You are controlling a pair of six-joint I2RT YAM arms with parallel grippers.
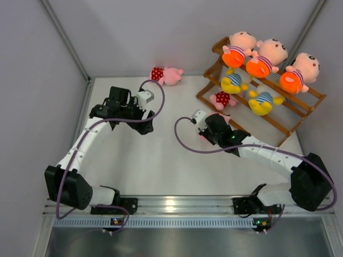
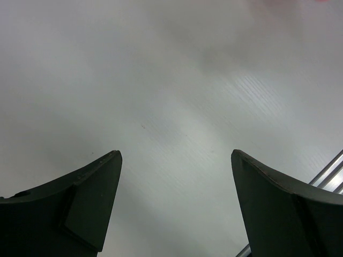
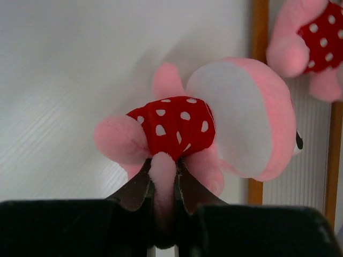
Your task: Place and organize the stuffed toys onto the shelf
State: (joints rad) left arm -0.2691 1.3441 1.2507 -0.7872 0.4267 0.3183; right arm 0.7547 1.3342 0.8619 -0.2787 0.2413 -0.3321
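The right gripper [image 3: 163, 174] holds a pink doll [image 3: 230, 123] tight by one foot (or hand, hard to tell) above the table [image 3: 64, 64] right beside the shelf [image 3: 260, 32], and the left gripper [image 2: 176, 155] hangs wide open.

— Was the light good?
— Bright and even, from above. Glare sat on the rail [image 1: 170, 202] at the bottom centre of the top view. Shadows on the surface [image 1: 161, 160] were faint.
— And the focus?
— The top view was sharp. The left wrist view was hazy, with the left pincer [image 2: 176, 153] dark and soft-edged. The right wrist view was crisp on the pink doll [image 3: 177, 126], but the right pincer [image 3: 162, 168] was blurred along the bottom.
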